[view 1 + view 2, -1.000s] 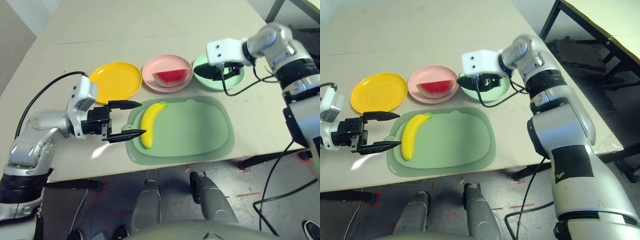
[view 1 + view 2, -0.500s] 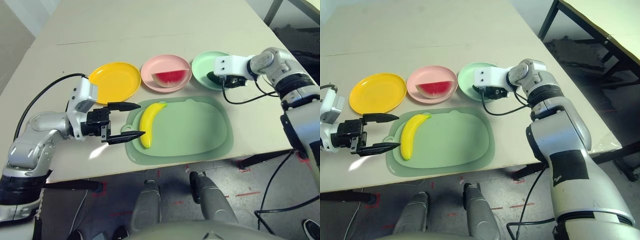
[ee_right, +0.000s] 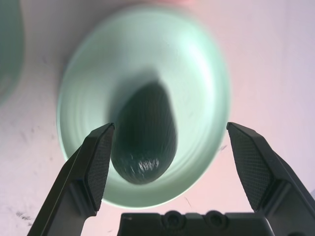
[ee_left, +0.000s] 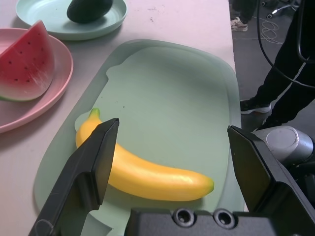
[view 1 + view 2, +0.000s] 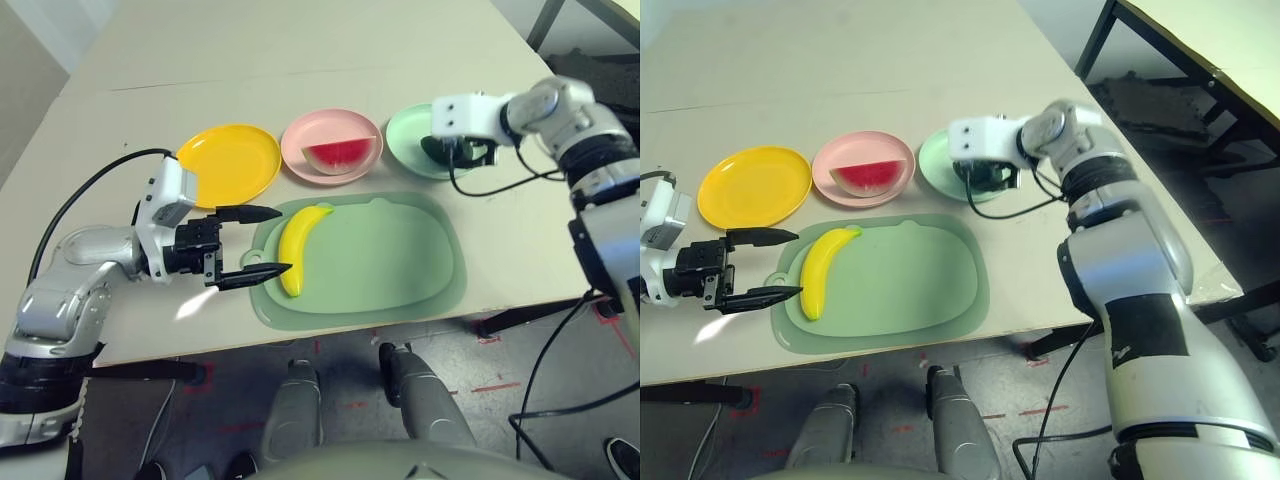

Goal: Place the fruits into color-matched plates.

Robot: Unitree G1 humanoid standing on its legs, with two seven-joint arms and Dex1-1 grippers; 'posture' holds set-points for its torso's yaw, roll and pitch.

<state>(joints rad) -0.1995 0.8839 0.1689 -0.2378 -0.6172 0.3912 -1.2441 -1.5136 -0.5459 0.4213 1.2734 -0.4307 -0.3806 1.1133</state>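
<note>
Right wrist view: right gripper point(image 3: 167, 162) jaws released above avocado point(image 3: 143, 140) lying in mint plate point(image 3: 202, 73). Left gripper point(image 5: 262, 240) jaws released, pointing at banana point(image 5: 298, 245) at mat point(image 5: 400, 255) edge. Watermelon wedge point(image 5: 343, 156) on pink plate point(image 5: 300, 135); yellow plate point(image 5: 230, 165) bare.

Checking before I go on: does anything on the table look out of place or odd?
Only the banana is out of place, lying on the green mat while the yellow plate sits empty. The watermelon wedge and avocado sit in their matching plates; nothing is spilled or damaged.

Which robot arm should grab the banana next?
Probably the left. The left gripper is open right beside the banana on the mat. The right gripper is far off, open over the avocado in the green plate.
</note>
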